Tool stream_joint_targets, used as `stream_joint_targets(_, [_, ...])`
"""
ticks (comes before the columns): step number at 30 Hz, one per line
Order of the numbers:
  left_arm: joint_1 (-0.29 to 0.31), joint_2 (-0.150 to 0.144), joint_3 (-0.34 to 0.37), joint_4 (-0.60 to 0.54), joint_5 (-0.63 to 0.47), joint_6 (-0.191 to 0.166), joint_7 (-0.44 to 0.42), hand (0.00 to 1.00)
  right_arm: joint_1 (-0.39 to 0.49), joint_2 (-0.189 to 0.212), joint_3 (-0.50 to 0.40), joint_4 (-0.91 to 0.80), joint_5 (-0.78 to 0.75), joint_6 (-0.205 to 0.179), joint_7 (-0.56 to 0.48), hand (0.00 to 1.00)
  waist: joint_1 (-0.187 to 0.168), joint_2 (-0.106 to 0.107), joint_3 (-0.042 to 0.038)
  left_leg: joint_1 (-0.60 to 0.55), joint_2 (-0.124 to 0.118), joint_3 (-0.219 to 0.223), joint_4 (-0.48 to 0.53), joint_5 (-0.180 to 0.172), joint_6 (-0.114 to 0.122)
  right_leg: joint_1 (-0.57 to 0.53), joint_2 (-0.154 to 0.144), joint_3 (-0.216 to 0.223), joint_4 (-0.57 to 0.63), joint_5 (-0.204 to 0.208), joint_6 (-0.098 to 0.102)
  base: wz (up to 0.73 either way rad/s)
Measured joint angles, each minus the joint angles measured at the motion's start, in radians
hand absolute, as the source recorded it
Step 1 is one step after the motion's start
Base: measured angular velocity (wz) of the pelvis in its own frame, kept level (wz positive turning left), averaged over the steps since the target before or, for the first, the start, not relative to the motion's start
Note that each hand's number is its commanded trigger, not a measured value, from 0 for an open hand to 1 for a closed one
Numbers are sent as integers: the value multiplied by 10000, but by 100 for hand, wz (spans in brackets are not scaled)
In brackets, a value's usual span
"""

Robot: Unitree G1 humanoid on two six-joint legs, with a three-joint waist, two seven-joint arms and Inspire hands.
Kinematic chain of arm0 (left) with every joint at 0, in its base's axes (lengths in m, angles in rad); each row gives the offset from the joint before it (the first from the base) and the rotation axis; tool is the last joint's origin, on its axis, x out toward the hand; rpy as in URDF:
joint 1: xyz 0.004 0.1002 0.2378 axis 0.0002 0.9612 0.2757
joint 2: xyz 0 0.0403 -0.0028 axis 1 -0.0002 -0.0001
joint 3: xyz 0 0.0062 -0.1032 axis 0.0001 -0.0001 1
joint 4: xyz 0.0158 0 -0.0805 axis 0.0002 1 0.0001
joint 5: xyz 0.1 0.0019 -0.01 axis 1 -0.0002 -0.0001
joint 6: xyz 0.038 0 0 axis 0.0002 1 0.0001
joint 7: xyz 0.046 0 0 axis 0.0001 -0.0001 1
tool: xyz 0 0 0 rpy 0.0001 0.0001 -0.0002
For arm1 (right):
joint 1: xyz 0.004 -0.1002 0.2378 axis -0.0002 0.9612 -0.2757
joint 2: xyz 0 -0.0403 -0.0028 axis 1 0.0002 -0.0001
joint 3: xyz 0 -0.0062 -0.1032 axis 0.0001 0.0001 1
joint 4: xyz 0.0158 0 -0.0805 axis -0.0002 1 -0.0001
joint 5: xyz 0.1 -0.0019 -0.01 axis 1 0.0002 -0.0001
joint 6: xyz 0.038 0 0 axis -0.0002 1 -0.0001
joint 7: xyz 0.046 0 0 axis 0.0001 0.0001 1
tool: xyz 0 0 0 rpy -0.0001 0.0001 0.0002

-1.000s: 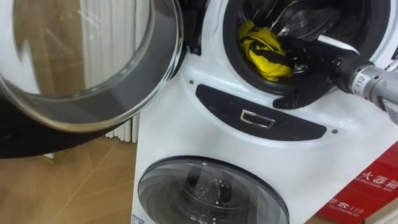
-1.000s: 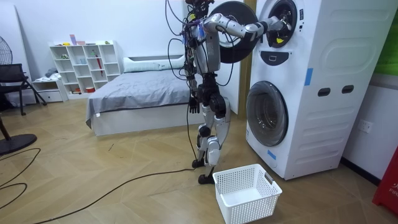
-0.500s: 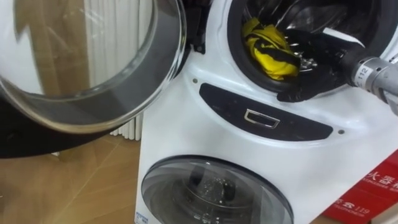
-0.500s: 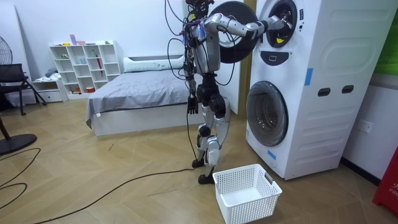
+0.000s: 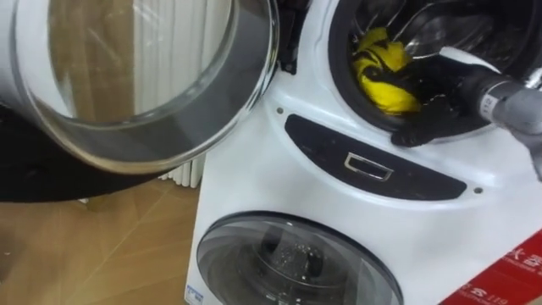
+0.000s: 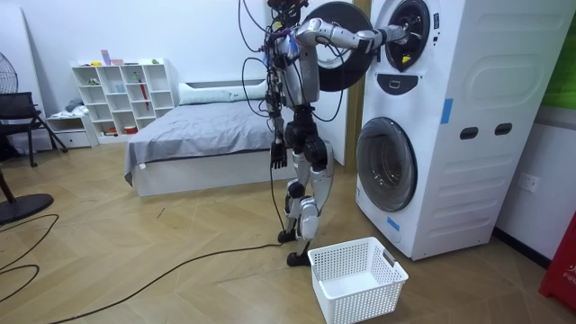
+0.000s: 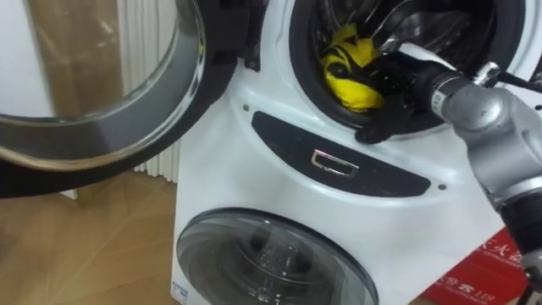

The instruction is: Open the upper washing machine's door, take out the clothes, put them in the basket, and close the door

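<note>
The robot stands at the stacked washing machine (image 6: 450,135), right arm raised into the upper drum. Its glass door (image 5: 144,76) is swung open to the left. A yellow garment (image 5: 383,72) with dark streaks lies bunched at the near left of the drum, just behind the dark door seal (image 5: 339,51). The right hand (image 5: 436,106) lies against the garment's right side, with part of it draped over the lower rim of the opening. Whether it has closed on the cloth or merely rests against it, I cannot tell. The left hand (image 6: 279,155) hangs idle by the hip.

The main risk looks like a thin hold. If only a fold is caught, the garment may slip free as the arm draws back and drop into the drum again. It could also drag on the seal's lip and be pulled out of the hand. The part of the hand over the rim could itself catch there on the way out. The white laundry basket (image 6: 382,297) sits on the floor near the robot's feet, not straight under the opening, so a cloth let go early would likely land on the floor.
</note>
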State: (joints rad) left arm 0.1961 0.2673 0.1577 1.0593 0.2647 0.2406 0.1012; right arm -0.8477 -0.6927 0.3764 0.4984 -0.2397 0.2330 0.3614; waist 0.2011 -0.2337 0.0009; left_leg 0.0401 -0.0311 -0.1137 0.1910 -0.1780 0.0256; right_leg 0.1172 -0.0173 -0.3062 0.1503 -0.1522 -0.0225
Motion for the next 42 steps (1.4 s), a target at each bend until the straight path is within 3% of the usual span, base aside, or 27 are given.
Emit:
stream_joint_targets(4, [-171, 37, -62, -17, 0, -11, 3, 0, 1, 25, 116, 2, -830, 73, 187, 100, 252, 18, 13, 57, 0, -18, -2, 8, -14, 63, 4, 3, -2, 0, 0, 1])
stream_joint_targets(12, [-263, 144, -334, 144, -11, -6, 7, 0, 33, 25, 367, 105, -945, 193, 492, 100, 387, -21, 36, 80, -1, -84, 9, 35, -57, 137, 14, 1, 1, 3, -5, 2])
stream_joint_targets(16, [-302, 190, -443, 146, -34, -24, 1, 0, 27, 32, 368, 318, -999, 64, 495, 100, 527, -103, 146, 25, 15, -13, 59, 30, -124, 80, 21, 27, -3, -3, -14, -4])
stream_joint_targets(19, [-282, 191, -442, 208, -227, -29, -40, 0, 22, 27, 349, 391, -1068, 60, 564, 100, 554, -145, 162, 7, -30, 26, 107, 20, -122, 94, -4, 47, -54, -71, -137, 0])
stream_joint_targets(23, [-304, 204, -446, 208, -364, -67, -55, 0, 28, 28, 324, 279, -1086, -61, 561, 100, 538, -141, 161, -19, -17, 61, 133, 32, -95, 35, 15, 124, -159, -72, -159, -1])
stream_joint_targets(29, [-302, 203, -434, 234, -384, -328, 35, 0, 153, -41, 280, -287, -251, -254, 454, 100, 455, -62, 121, -1, 44, 202, 72, 45, -126, 36, 67, 271, -141, -73, -195, -8])
stream_joint_targets(35, [-228, 206, -443, 232, -379, -534, 268, 0, 1148, -189, 32, -2213, -27, -134, -49, 100, 224, 225, -11, 70, 133, 476, -147, 45, -122, -152, 64, 388, 29, -64, -197, -13])
stream_joint_targets(42, [190, 111, -430, 215, -585, -874, 473, 0, 2196, -185, -619, -4543, 82, -125, -463, 100, -119, 485, -23, 250, 208, 752, -287, 46, -123, -173, 59, 621, 4, -76, -178, -9])
